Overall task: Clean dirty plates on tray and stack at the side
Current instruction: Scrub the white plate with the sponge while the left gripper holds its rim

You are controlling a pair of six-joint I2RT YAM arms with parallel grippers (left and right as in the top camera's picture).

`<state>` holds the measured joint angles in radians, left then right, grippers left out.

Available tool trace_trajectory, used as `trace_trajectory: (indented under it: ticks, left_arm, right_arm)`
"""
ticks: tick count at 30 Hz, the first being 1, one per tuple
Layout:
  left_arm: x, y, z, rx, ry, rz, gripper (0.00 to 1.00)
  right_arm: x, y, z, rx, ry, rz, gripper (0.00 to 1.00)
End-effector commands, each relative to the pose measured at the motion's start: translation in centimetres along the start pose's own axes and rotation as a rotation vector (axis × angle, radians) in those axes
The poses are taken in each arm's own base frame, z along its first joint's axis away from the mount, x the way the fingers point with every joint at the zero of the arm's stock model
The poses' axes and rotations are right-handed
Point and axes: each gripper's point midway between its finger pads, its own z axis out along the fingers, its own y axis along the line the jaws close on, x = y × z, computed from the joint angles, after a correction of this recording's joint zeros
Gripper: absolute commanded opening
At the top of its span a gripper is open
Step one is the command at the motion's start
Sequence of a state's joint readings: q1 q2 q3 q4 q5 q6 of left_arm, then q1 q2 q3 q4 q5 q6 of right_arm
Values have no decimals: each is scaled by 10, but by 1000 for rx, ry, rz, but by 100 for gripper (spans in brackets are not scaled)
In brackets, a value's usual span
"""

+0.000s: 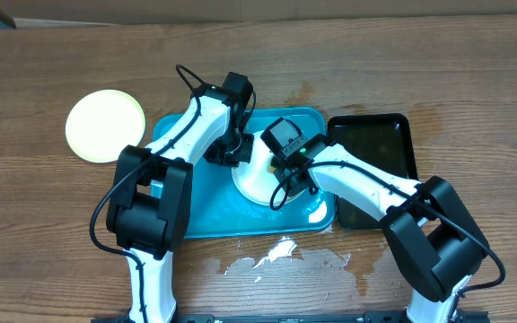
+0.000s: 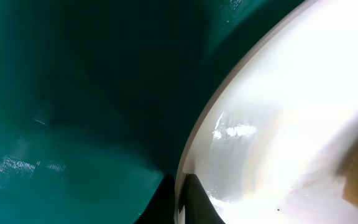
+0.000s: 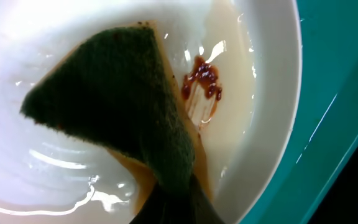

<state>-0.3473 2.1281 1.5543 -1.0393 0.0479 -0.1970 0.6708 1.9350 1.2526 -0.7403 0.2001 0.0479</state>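
Observation:
A white plate lies in the turquoise tray. My left gripper is shut on the plate's rim at its left side. My right gripper is shut on a green and yellow sponge that rests on the wet plate, next to a brown smear. A pale yellow-green plate lies on the table left of the tray. A third plate is not in view.
A black tray lies right of the turquoise tray. White wet patches mark the table in front of the tray. A damp stain shows behind it.

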Motion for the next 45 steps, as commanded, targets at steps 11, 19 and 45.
trace_trajectory:
  ticks: [11,19,45]
  left_arm:
    - [5,6,10,-46,22,50,4]
    - [5,6,10,-46,22,50,4]
    - [4,6,10,-45,19,50,4]
  right_arm:
    - [-14,-19,15,114,-107,32,4]
    - [-20,-40,18,107,-125,97,4]
    - [-59,-27,9,-82,-263,119,4]
